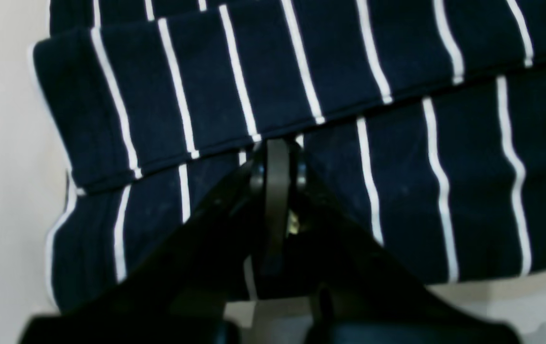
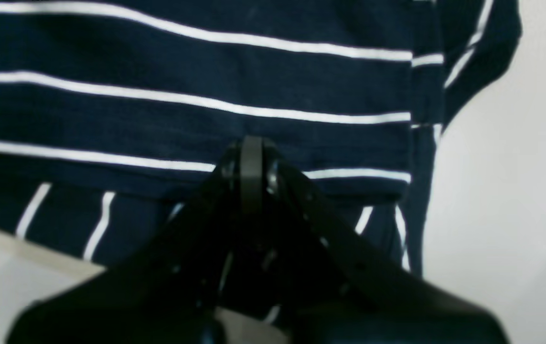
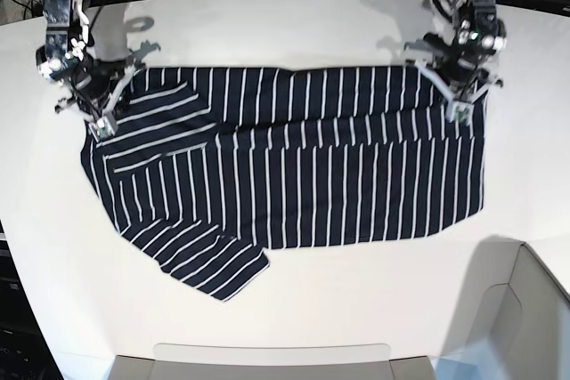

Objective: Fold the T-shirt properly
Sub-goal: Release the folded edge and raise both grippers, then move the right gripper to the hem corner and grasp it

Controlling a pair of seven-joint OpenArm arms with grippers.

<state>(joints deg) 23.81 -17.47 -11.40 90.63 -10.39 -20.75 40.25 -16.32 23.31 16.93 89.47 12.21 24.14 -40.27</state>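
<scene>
The T-shirt [image 3: 294,175] is spread across the table [image 3: 294,15]. The left gripper [image 3: 460,113] is set on its far right corner, the right gripper [image 3: 101,126] on its far left, where a sleeve is folded inward.

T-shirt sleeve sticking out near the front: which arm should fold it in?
Probably the right: the right gripper sits at the same end of the T-shirt as that sleeve; the left gripper is at the opposite end.

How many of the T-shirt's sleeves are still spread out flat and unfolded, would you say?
1. One sleeve of the T-shirt sticks out at the near-left corner; the other lies folded over the body by the right gripper. The left gripper is at the hem.
</scene>
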